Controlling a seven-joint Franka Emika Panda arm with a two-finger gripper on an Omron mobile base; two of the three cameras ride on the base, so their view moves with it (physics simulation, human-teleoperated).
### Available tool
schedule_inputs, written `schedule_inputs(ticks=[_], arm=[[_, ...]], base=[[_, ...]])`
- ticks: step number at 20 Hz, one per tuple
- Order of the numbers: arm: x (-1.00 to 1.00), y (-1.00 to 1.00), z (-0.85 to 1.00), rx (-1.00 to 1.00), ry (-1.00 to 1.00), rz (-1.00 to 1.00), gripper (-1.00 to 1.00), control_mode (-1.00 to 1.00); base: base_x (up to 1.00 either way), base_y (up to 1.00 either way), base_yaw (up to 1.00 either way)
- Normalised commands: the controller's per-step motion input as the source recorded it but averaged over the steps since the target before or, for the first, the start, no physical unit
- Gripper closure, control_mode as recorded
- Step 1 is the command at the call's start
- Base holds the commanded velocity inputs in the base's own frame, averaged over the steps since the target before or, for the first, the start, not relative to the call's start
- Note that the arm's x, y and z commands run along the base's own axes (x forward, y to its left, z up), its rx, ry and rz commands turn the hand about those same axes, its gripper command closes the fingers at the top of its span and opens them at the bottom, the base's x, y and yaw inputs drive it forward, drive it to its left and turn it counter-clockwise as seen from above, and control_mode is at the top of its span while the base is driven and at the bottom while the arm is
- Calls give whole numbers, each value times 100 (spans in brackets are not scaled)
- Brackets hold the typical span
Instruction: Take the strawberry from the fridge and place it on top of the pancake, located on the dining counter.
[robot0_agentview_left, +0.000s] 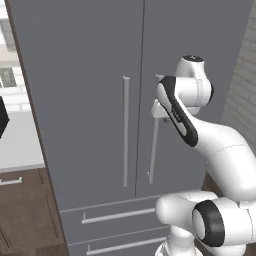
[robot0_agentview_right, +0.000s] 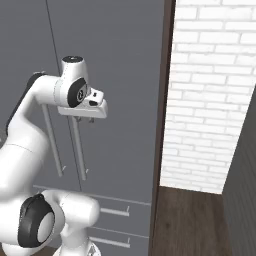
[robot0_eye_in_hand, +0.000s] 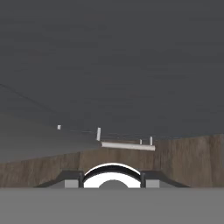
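The fridge (robot0_agentview_left: 90, 75) is a tall matte grey French-door unit, and both doors are shut. It also appears in the right base view (robot0_agentview_right: 120, 60) and as the grey face in the hand view (robot0_eye_in_hand: 113, 65). My gripper (robot0_agentview_right: 84, 120) points down close to the door, at the top of the right door's bar handle (robot0_agentview_right: 79, 150). From the left it (robot0_agentview_left: 160, 111) sits just right of that handle (robot0_agentview_left: 154, 145). In the hand view the gripper (robot0_eye_in_hand: 112, 177) is open, with nothing between its tips. The strawberry is hidden. The pancake and dining counter are out of view.
The left door's handle (robot0_agentview_left: 125, 130) hangs beside the right one. Two bottom drawers with bar handles (robot0_agentview_left: 117, 216) lie below, and one drawer handle (robot0_eye_in_hand: 127, 145) shows over wooden floor (robot0_eye_in_hand: 188, 157). A white brick wall (robot0_agentview_right: 210, 90) stands right of the fridge. Brown cabinets (robot0_agentview_left: 25, 210) are to its left.
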Motion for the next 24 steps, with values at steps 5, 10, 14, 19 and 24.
schedule_inputs(ticks=[5,10,14,19,24], arm=[[0,0,0,0,0,0,-100,100],[0,0,0,0,0,0,-100,100],[0,0,0,0,0,0,-100,100],[0,0,0,0,0,0,-100,100],[0,0,0,0,0,0,-100,100]], base=[[-14,0,0],[-53,0,0],[-43,0,0],[-1,32,0],[0,42,0]])
